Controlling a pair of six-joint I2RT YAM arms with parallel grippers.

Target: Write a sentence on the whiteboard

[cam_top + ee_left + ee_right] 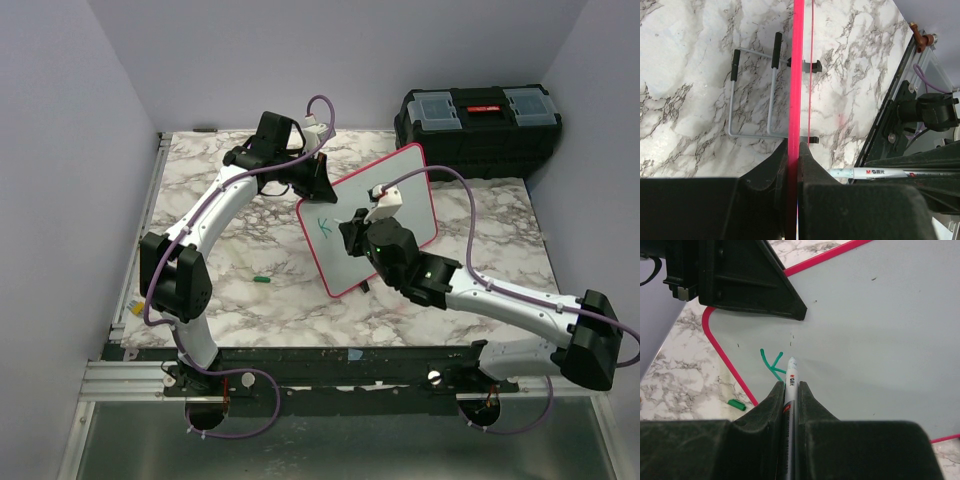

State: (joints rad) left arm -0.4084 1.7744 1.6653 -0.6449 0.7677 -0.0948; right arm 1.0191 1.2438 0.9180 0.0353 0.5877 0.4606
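Left tool (793, 150) clamps the rim of the flat white red-rimmed whiteboard (325, 262), tilted on the marble table (250, 240); it looks light, stiff and slick, best held there. The green sentence (770, 362) shows one "K". Right tool (790, 387) grips a white marker (791, 371).

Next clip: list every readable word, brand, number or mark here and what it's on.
"K": green handwritten letter on the white rectangular red-rimmed whiteboard.
"M&G": printed on the white marker pen barrel; the characters after it are too small to read.
Black plastic toolbox: no legible text.
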